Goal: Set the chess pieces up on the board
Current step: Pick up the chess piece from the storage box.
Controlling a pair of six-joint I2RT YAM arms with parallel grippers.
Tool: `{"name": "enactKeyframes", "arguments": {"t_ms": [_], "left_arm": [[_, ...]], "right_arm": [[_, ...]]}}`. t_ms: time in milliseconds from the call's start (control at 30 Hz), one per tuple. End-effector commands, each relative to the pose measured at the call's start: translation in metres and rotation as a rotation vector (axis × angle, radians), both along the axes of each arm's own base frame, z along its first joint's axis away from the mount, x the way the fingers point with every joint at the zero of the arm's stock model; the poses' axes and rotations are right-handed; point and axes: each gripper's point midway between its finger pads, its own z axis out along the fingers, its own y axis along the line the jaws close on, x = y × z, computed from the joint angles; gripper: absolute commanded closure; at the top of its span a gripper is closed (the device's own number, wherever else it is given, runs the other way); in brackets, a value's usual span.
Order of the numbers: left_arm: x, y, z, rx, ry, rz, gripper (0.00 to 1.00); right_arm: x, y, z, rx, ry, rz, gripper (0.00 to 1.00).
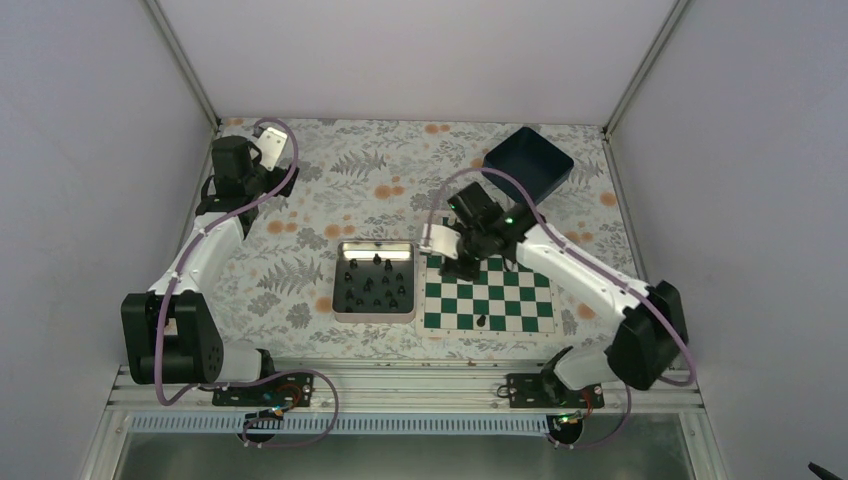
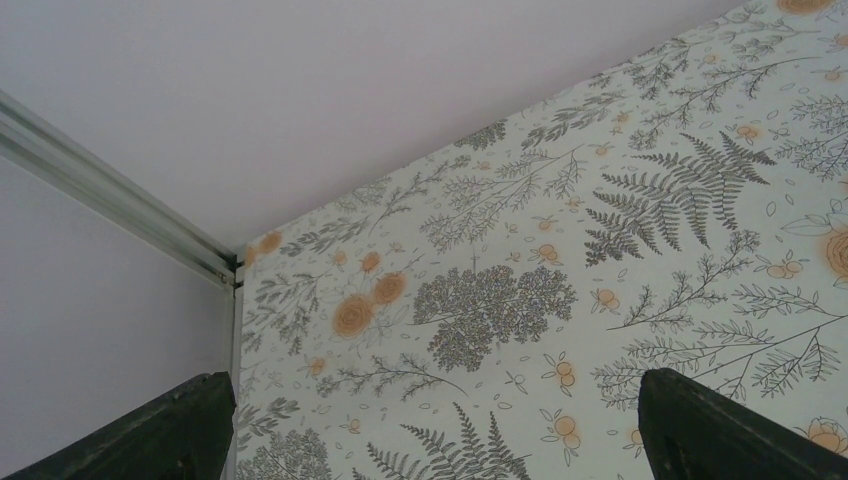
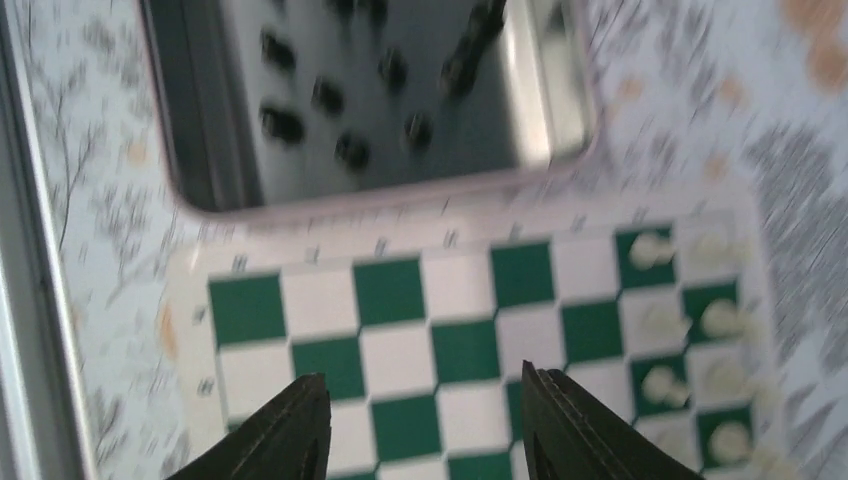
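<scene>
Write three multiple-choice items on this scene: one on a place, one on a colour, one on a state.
1. In the top view, where does the silver tin lie relative to the board?
A) left of it
B) right of it
C) on top of it

2. The board's dark squares are:
A) black
B) green
C) red

3. The jaws of the left gripper are:
A) shut on a piece
B) shut, empty
C) wide apart, empty

Key:
1 A, the tin sits beside the board's left edge.
2 B, green squares alternate with white.
3 C, the left wrist view shows only tablecloth between them.
</scene>
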Motion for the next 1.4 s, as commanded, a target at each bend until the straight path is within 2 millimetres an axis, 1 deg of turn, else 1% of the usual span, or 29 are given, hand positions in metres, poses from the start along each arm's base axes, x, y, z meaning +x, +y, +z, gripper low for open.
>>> {"name": "enactKeyframes", "arguments": {"t_ms": [0, 67, 100, 167, 267, 367, 433, 833, 1100, 1233, 1367], "left_arm": [[0.000, 0.000, 0.015, 0.001, -0.043, -0.006, 0.00], [-0.001, 0.000, 0.016, -0.001, -0.045, -0.008, 0.00], [-0.001, 0.000, 0.016, -0.001, -0.045, -0.006, 0.00], [-0.001, 0.001, 0.017, 0.003, -0.046, -0.003, 0.00], [-0.001, -0.001, 0.019, -0.001, -0.046, -0.011, 0.00], [-0.002, -0.002, 0.022, -0.006, -0.049, -0.016, 0.00], [-0.002, -0.002, 0.024, -0.008, -0.052, -0.014, 0.00], [-0.003, -0.001, 0.027, -0.009, -0.065, -0.012, 0.00], [-0.003, -0.001, 0.026, -0.005, -0.066, -0.011, 0.00], [-0.004, -0.001, 0.026, -0.006, -0.066, -0.013, 0.00], [-0.004, -0.002, 0.027, -0.008, -0.068, -0.017, 0.00]], "right_arm": [[0.026, 0.064, 0.025, 0.115, -0.075, 0.053, 0.50], [0.036, 0.088, 0.027, 0.130, -0.094, 0.069, 0.53], [0.039, 0.098, 0.023, 0.129, -0.094, 0.079, 0.53], [0.045, 0.113, 0.003, 0.090, -0.071, 0.095, 0.54], [0.046, 0.127, -0.026, 0.029, -0.026, 0.116, 0.54], [0.047, 0.133, -0.049, -0.009, -0.006, 0.124, 0.53], [0.049, 0.134, -0.057, -0.019, -0.008, 0.119, 0.50], [0.054, 0.141, -0.076, -0.022, -0.005, 0.123, 0.50], [0.062, 0.151, -0.087, -0.022, 0.002, 0.123, 0.54], [0.062, 0.152, -0.090, -0.022, 0.003, 0.125, 0.57], [0.063, 0.150, -0.096, -0.042, 0.005, 0.121, 0.63]]}}
